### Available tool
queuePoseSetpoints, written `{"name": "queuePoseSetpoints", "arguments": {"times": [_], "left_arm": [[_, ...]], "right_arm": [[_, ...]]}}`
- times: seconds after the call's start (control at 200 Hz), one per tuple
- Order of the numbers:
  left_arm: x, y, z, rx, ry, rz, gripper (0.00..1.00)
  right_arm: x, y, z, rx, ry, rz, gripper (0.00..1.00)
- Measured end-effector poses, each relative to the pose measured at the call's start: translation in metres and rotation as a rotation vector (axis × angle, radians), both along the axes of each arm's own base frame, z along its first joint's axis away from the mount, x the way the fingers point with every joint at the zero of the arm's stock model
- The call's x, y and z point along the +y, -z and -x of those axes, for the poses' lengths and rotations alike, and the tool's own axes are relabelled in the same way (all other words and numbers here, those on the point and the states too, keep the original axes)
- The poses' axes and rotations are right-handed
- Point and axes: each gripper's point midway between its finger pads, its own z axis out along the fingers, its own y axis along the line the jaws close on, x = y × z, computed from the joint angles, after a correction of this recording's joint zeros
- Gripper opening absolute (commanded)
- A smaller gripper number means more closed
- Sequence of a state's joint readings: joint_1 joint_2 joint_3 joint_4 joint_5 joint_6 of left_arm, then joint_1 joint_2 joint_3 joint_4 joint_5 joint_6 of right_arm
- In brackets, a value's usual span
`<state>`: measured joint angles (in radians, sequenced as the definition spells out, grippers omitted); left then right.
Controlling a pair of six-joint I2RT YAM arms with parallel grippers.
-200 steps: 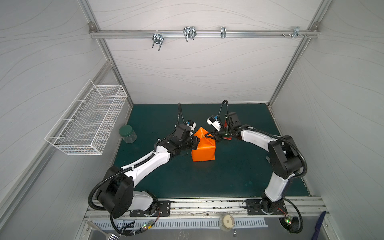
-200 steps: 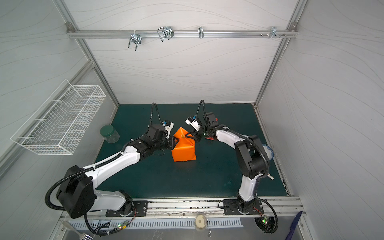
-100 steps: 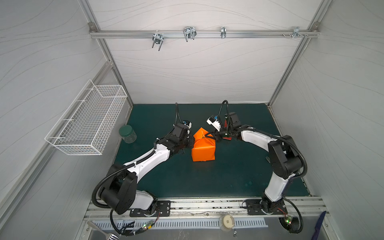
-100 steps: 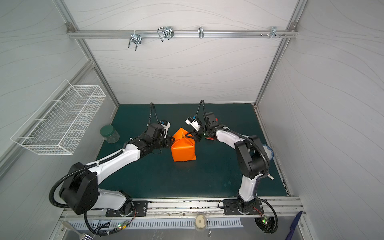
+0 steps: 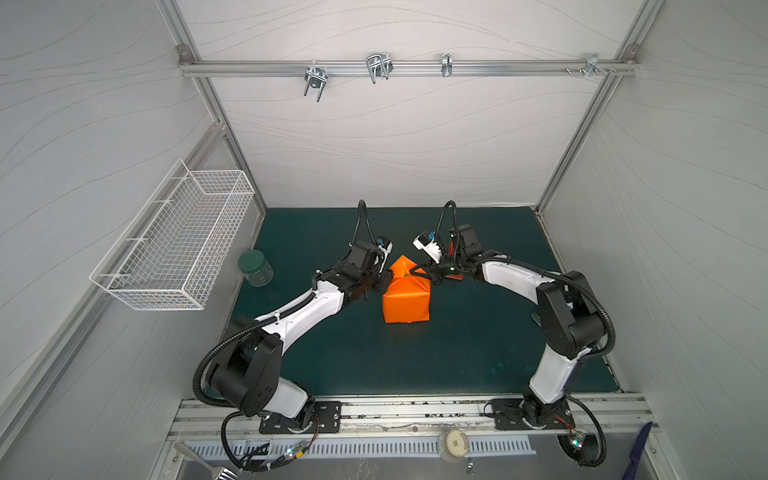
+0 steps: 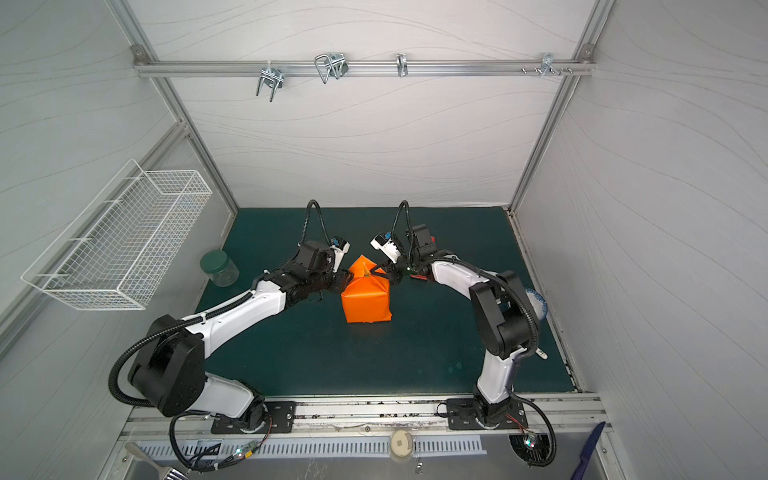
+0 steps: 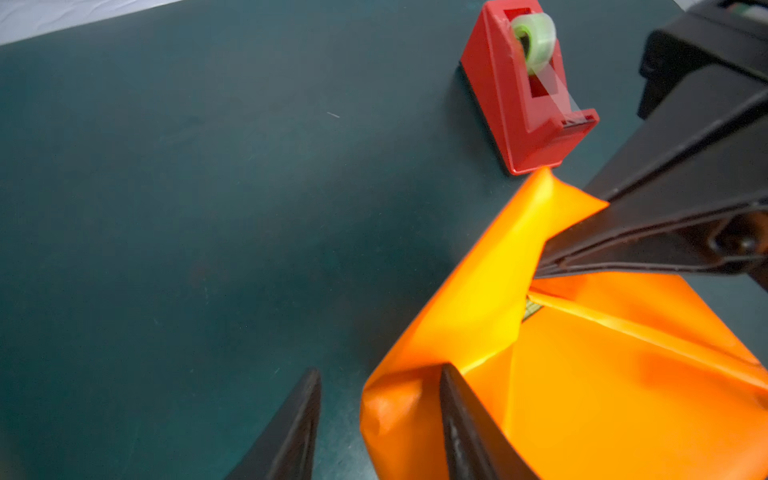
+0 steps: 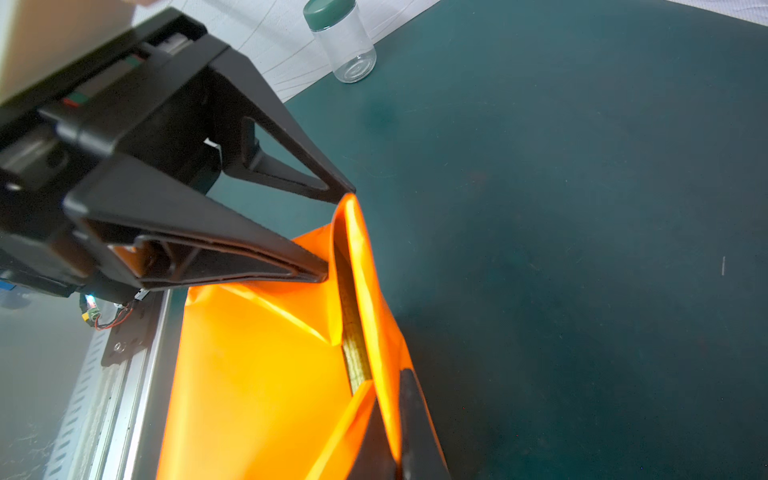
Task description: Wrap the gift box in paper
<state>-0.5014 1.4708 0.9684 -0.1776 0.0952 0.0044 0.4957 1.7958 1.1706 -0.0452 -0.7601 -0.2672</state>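
Under the paper (image 8: 249,374), only wrist views reveal the gift box (image 8: 353,349); right gripper (image 8: 390,401) pinches paper, left gripper (image 8: 338,235) gapes.

Found the gift box (image 8: 353,345) near the middle of the green mat (image 5: 332,353), standing on end, almost wholly covered; glimpsed only a narrow olive, grid-textured strip through a gap at the upper end. Noted the paper (image 5: 405,297), plain bright orange, drawn smooth over the near side, creased diagonally at the upper end. Saw one triangular flap there stood up to a peak, with curled tip, not yet folded down.
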Motion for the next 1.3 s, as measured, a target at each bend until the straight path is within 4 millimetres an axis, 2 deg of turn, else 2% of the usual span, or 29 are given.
{"name": "queuePoseSetpoints", "arguments": {"times": [0.15,0.345,0.86,0.95,1.301], "left_arm": [[-0.011,-0.001,-0.001,0.0,0.104,-0.003,0.47],[-0.028,-0.003,0.0,0.01,0.246,-0.019,0.37],[-0.036,-0.003,0.008,-0.003,0.431,-0.007,0.21],[-0.036,-0.003,0.008,-0.002,0.441,0.002,0.21],[-0.029,-0.004,0.005,-0.001,0.447,0.025,0.35]], "right_arm": [[0.0,-0.001,0.0,-0.015,-0.008,0.0,0.04],[0.001,-0.001,0.002,-0.025,-0.018,0.003,0.04],[0.001,-0.001,0.003,-0.059,-0.041,0.006,0.03],[0.001,-0.001,0.003,-0.065,-0.045,0.006,0.02],[0.002,-0.002,0.005,-0.097,-0.066,0.005,0.01]]}}
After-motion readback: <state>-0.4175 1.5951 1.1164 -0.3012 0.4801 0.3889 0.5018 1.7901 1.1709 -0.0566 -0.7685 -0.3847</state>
